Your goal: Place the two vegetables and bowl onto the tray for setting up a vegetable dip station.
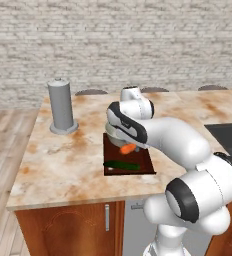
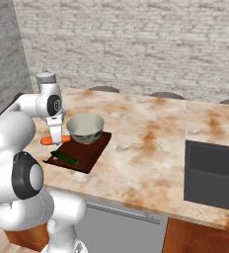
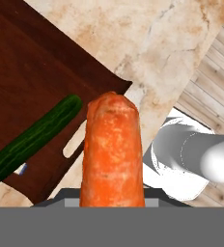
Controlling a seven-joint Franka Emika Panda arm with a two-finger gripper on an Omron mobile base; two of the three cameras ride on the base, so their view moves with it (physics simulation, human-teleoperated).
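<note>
Gripper (image 2: 55, 136) is clamped on the carrot (image 3: 113, 152), held above the tray (image 1: 145, 161) near its edge; the hand view shows the slot handle beside the green vegetable (image 3: 34, 137) lying on the tray. The right base view shows the bowl (image 2: 85, 127), apparently resting on the tray's far end. The grey cylinder (image 1: 61, 106) stands well apart on open counter (image 1: 63, 160).

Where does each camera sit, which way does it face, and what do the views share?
Left base view: behind-left, facing the counter; arm lower right.
Right base view: behind-right, facing the bowl on the tray; arm lower left.
Hand view: on the claw, looking down the carrot.
Shared: carrot, tray, dark green vegetable.
</note>
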